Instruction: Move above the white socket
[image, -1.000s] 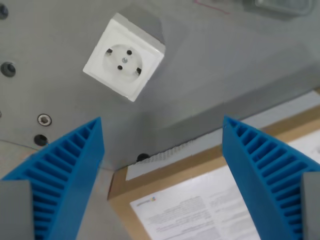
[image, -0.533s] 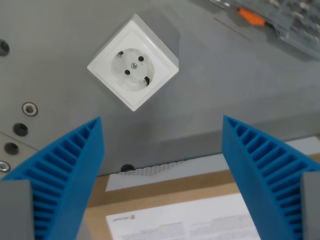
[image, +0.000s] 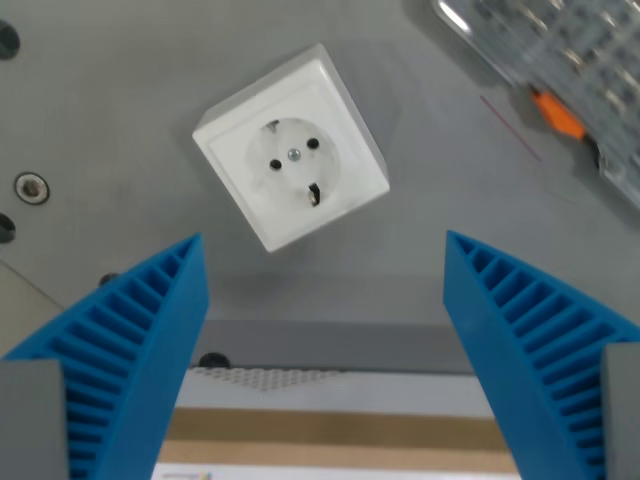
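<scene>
Setting: lab or workshop bench. Evidence: grey metal plate (image: 450, 200) with bolt holes (image: 31, 186), mounted socket (image: 291, 160), clear electrical component block (image: 560, 70).

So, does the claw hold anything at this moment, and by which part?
Nothing is held. The claw is open, its blue fingers wide apart with only empty space between them. The white socket lies on the grey surface beyond, untouched.
</scene>
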